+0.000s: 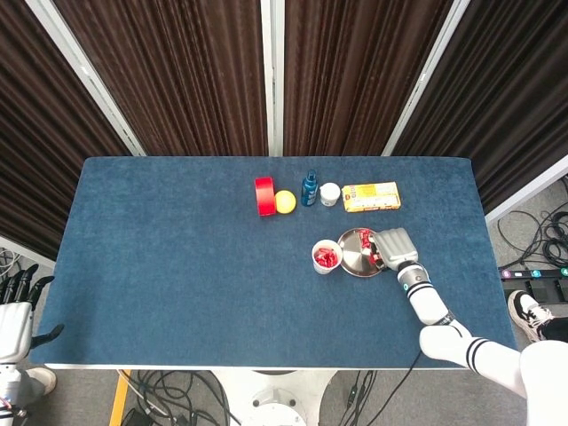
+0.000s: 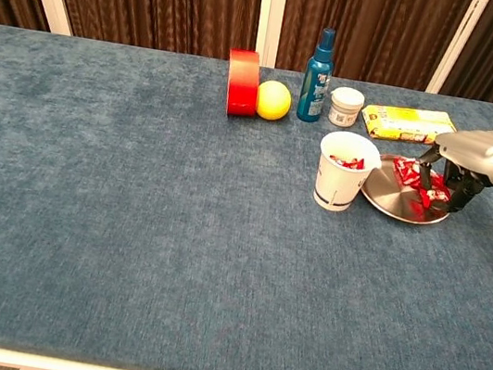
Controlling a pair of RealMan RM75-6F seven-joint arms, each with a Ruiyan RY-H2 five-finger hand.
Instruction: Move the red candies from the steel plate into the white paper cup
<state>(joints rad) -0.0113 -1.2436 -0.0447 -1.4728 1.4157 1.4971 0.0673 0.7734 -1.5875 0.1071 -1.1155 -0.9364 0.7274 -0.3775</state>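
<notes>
**Part done: some candies in cup, some still on plate**

Right hand [image 2: 463, 166] over the far-right side of the plate [image 2: 385, 198], fingers [image 2: 437, 189] curled down among the candies [image 2: 411, 172] there. Fingers are down at the pile; whether they have closed on a piece, cannot tell — the dark fingers cover the contact. Nothing is visibly lifted.

Cup [image 2: 341, 171] stands just left of the hand, touching or nearly touching the plate's left edge. Red wrappers show inside it [image 2: 347, 162], so part of the job looks done. What remains, by my reading: the pile under and beside the hand, then carry across the plate to the cup.

Left hand [image 1: 18, 311] hangs off the near-left table corner, well apart from everything, fingers spread, holding nothing.

Counts:
- plate: one
- cup: one
- candies on plate: at least two, maybe three; overlapped and part hidden, so not firm
- candies in cup: several, too bunched to count

Beyond the hand, along the back of the table: one red roll [image 2: 240, 82], one yellow ball [image 2: 273, 100], one blue bottle [image 2: 319, 63], one white jar [image 2: 345, 106], one yellow box [image 2: 406, 122].
</notes>
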